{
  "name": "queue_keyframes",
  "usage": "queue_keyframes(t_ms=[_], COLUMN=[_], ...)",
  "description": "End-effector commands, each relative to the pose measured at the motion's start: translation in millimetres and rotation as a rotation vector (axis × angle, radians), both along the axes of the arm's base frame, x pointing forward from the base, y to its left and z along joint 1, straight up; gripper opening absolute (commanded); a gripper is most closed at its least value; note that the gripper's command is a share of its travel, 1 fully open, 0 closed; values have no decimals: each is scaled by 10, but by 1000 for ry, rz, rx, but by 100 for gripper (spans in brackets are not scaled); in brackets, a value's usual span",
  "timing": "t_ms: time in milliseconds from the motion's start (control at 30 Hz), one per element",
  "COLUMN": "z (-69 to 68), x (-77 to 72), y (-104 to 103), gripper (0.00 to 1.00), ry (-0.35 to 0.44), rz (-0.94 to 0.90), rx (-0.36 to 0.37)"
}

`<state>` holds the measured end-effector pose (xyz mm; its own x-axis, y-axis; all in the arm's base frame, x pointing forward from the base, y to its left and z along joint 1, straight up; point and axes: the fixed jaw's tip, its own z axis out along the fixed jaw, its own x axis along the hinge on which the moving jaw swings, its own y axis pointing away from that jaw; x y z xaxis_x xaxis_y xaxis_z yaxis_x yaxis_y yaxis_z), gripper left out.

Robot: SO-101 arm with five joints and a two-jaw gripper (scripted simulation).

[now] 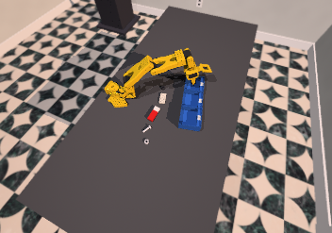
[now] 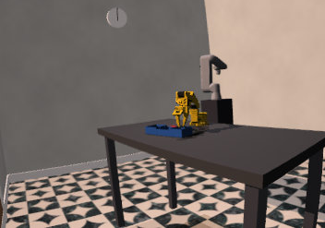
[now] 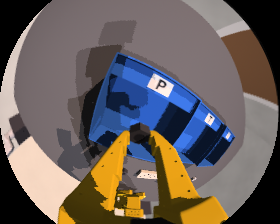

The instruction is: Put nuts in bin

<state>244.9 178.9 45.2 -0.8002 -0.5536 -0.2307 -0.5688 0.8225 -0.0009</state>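
My yellow gripper [image 1: 193, 77] hangs over the far end of the blue bin row [image 1: 192, 104]. In the wrist view the fingers are shut on a small dark nut [image 3: 140, 131], held above the compartment marked P [image 3: 161, 85]. A second nut [image 1: 146, 141] lies on the table in front of the arm. The side view shows the gripper [image 2: 181, 116] just above the bin [image 2: 168, 130]. I cannot see into the P compartment well enough to tell what lies in it.
A bolt [image 1: 146, 128], a red and white block [image 1: 153, 113] and a small white block [image 1: 162, 98] lie on the table left of the bin. The arm's base [image 1: 117, 94] stands at the left table edge. A dark pillar [image 1: 110, 0] stands beyond the table.
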Motion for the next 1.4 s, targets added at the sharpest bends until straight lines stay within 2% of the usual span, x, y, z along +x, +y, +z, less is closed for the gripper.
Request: queue_keyframes(t_ms=[0,567,1267,1300,1367], z=[96,-10,-11,66,66], x=[15,19,19,51,51], y=[40,42,42,64,64], gripper=[0,0,0,0,0], ry=[-30,-23,-23,-65,-65], rz=[15,15,15,15,15], rx=[20,15,15,44,44])
